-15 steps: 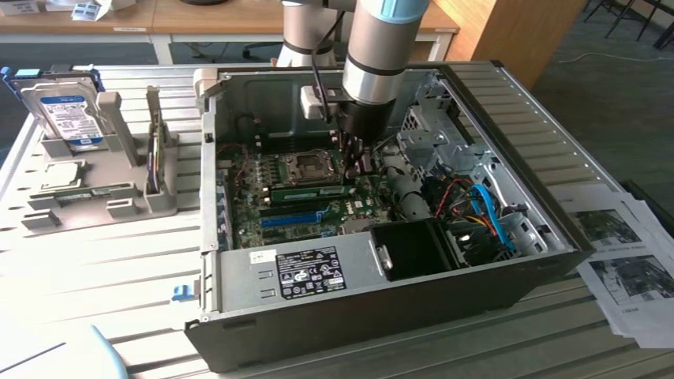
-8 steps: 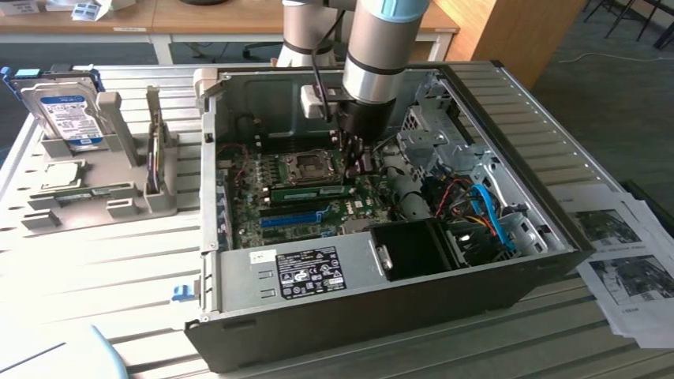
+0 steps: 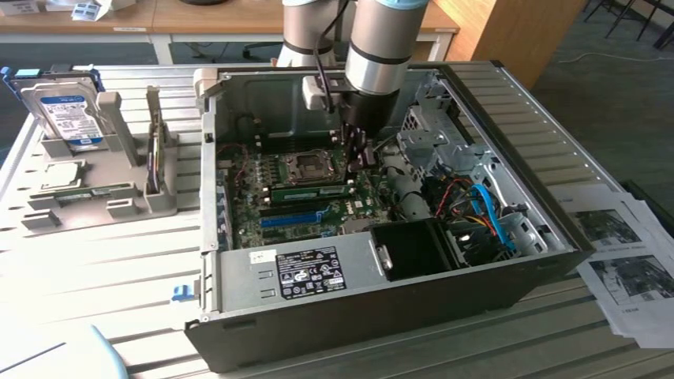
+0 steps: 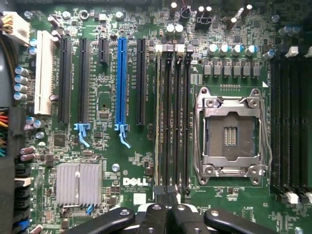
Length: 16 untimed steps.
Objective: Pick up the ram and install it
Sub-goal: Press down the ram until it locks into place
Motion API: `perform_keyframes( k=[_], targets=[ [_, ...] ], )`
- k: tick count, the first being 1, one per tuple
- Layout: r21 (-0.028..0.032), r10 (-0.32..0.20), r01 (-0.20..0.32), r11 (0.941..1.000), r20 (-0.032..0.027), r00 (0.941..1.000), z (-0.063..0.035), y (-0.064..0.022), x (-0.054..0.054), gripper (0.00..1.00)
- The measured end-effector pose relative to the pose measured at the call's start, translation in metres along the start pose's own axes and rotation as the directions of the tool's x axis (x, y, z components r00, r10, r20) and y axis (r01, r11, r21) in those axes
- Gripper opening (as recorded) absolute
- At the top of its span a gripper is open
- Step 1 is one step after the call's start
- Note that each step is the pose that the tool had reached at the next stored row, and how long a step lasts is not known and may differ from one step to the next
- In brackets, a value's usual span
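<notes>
**Claw shut low over the memory slots inside the open computer case**

The computer case (image 3: 368,268) lies open on the slatted table (image 3: 106,260), its far wall and side walls standing up around the motherboard (image 3: 295,197). The arm (image 3: 384,47) reaches down into the middle of that opening, so the walls, the drive cage (image 3: 432,134) toward the exterior view's right and the black fan shroud (image 3: 416,249) at the near edge hem in the room around it. Loose cables (image 3: 479,209) fill the near right corner of the case. Printed sheets (image 3: 621,253) lie at the table's right edge.

The claw (image 4: 165,207) is shut, its black fingers (image 4: 151,214) pressed together just above the end of the memory slots (image 4: 170,117) beside the CPU socket (image 4: 229,131). A thin board stands edge-on in one of those slots, directly in line with the claw; whether this is the ram the claw carries, and whether the claw grips it, cannot be told.

In the exterior view a ram (image 3: 311,192) lies lengthwise in the slots on the near side of the socket: long, narrow and green, with a pale label. A blue slot (image 4: 121,83) runs parallel nearby.

On the table's left stands a grey holder (image 3: 95,197) with a hard drive (image 3: 65,118) upright in it.
</notes>
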State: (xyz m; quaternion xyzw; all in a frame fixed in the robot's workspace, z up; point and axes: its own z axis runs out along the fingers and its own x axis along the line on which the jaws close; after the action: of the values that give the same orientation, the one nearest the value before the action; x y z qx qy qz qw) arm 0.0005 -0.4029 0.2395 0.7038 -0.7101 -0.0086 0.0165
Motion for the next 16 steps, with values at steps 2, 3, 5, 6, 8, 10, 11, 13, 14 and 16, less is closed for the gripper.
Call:
perform_keyframes(
  k=[2, 3, 5, 6, 8, 10, 11, 13, 14, 16],
  targets=[
    [0.0001, 0.0, 0.0, 1.0, 0.0, 1.0, -0.0031, -0.0001, 0.0, 0.09],
    [0.0, 0.0, 0.0, 1.0, -0.0001, 1.0, -0.0045, -0.0002, 0.0, 0.09],
    [0.0001, 0.0, 0.0, 1.0, 0.0, 1.0, -0.0071, -0.0002, 0.0001, 0.09],
    [0.0, 0.0, 0.0, 1.0, -0.0001, 1.0, -0.0083, -0.0002, 0.0001, 0.09],
    [0.0001, 0.0, 0.0, 1.0, 0.0001, 1.0, -0.0092, -0.0002, 0.0001, 0.09],
    [0.0001, 0.0, 0.0, 1.0, 0.0002, 1.0, -0.0092, -0.0002, 0.0001, 0.09],
    [0.0001, 0.0, 0.0, 1.0, 0.0002, 1.0, -0.0092, -0.0002, 0.0001, 0.09],
    [0.0, 0.0, 0.0, 1.0, -0.0001, 1.0, -0.0093, -0.0002, 0.0001, 0.09],
    [0.0, 0.0, 0.0, 1.0, 0.0, 1.0, -0.0093, 0.0001, 0.0001, 0.09],
    [0.0001, 0.0, 0.0, 1.0, 0.0, 1.0, -0.0092, 0.0026, 0.0001, 0.09]
  ],
)
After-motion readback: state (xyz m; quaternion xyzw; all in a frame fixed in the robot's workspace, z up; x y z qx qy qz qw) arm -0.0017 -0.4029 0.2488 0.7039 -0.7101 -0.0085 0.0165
